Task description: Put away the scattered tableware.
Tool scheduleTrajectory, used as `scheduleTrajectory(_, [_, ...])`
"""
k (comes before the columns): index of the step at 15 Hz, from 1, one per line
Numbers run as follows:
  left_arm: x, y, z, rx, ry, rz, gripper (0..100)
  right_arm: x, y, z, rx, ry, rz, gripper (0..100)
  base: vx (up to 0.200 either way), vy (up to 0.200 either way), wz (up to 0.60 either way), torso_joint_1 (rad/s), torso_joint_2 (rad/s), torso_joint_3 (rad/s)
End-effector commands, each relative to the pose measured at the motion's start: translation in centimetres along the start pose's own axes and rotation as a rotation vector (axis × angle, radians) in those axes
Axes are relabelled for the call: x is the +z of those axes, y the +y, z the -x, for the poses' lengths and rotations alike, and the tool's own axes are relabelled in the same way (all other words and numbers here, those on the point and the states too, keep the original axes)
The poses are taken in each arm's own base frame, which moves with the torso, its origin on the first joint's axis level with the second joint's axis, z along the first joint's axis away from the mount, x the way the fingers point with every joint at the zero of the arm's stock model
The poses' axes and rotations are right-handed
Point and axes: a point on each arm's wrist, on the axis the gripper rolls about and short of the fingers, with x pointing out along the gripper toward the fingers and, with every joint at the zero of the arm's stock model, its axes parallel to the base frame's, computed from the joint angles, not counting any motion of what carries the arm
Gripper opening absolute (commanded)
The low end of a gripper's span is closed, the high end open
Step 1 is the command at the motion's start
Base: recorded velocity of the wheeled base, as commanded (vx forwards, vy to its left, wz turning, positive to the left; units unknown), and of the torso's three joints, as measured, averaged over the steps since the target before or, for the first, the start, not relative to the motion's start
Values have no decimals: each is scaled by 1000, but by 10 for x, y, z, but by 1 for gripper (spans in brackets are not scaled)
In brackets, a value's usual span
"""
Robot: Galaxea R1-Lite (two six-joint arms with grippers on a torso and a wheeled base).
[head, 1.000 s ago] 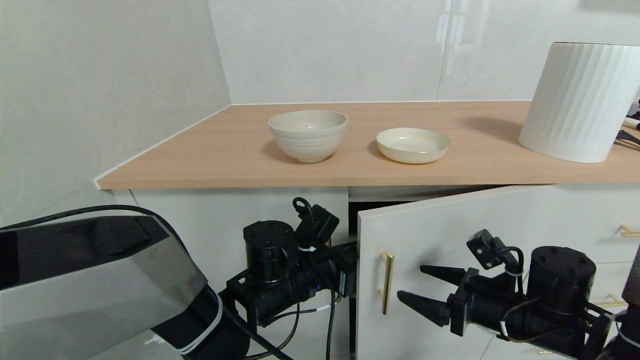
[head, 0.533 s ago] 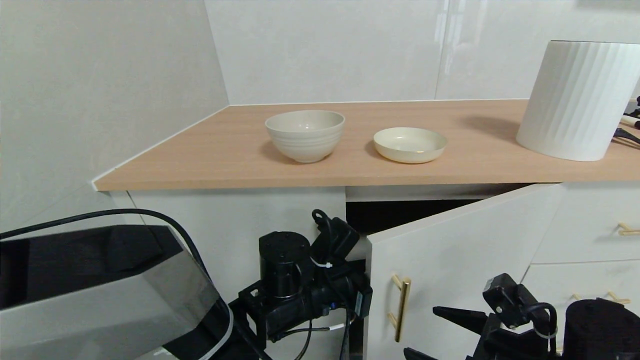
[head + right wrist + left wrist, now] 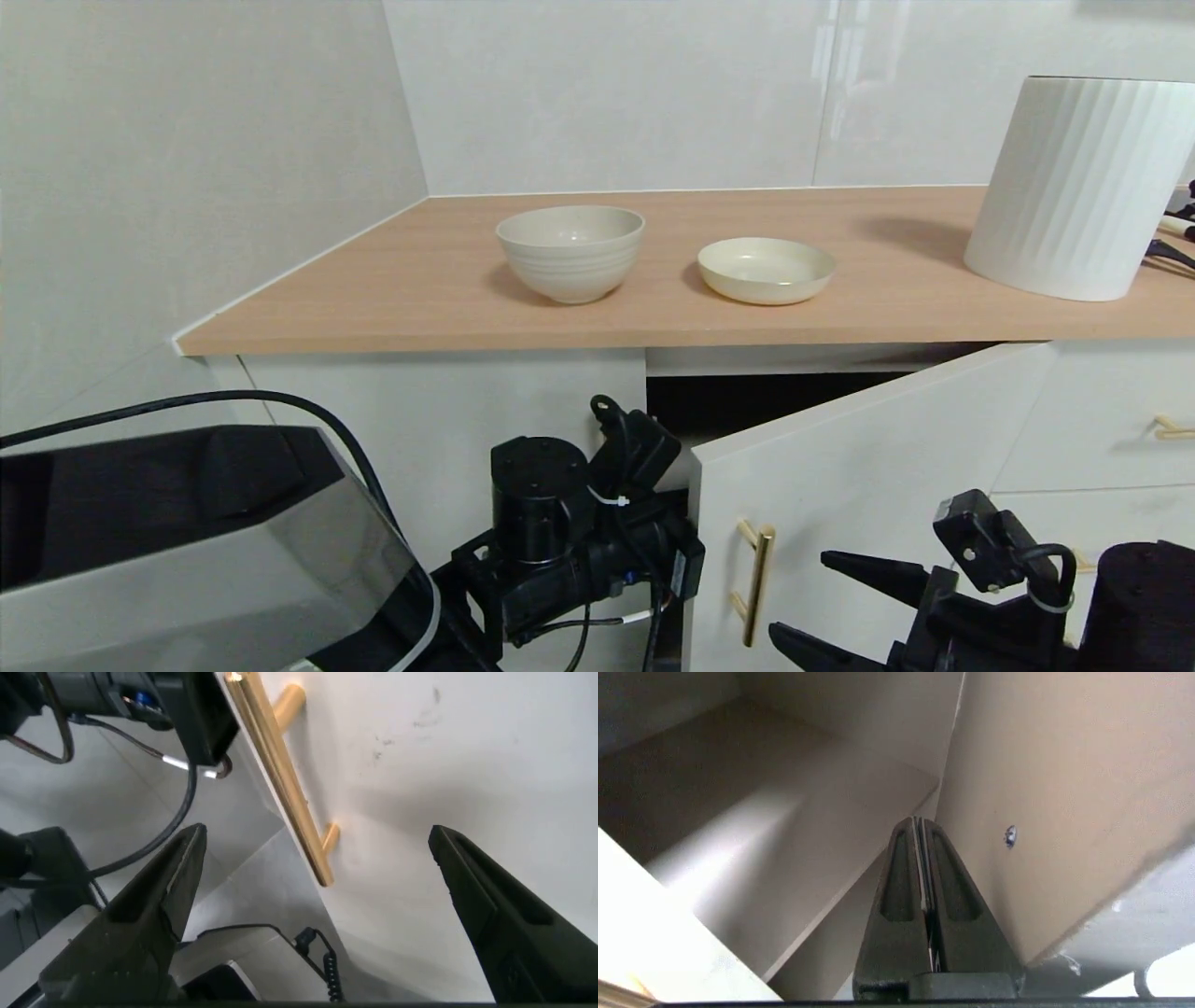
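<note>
On the counter (image 3: 420,303) stand bowl (image 3: 570,252) and dish (image 3: 766,271); left fingers (image 3: 901,887) together, right fingers (image 3: 495,917) apart.

Kitchen: wood counter (image 3: 896,308), white cabinets (image 3: 840,485), tiled wall (image 3: 653,93).

Right gripper (image 3: 316,837) sat wide open facing the white door (image 3: 467,756), gold handle (image 3: 278,775) between and clear of both fingers, left arm (image 3: 131,700) with cables just past the door edge.

Bright even light, soft shadows left of bowl (image 3: 570,252) and canister (image 3: 1083,187) on tabletop (image 3: 420,299), glare streaks on back wall (image 3: 831,56), cabinet (image 3: 756,401) interior dark.
</note>
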Motion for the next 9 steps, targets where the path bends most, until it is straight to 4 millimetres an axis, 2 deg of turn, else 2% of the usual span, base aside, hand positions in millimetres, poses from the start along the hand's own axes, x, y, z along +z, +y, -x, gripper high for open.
scheduleTrajectory(1, [0,-1,-2,-3,-2,0,0,1,0,1,0,-6,0,100,-200,0,0,7,2,-2])
scheduleTrajectory(9, [4,-8,-21,-30,5,-1,0,5,2,4,4,-27,-3,100,0,0,0,0,0,0])
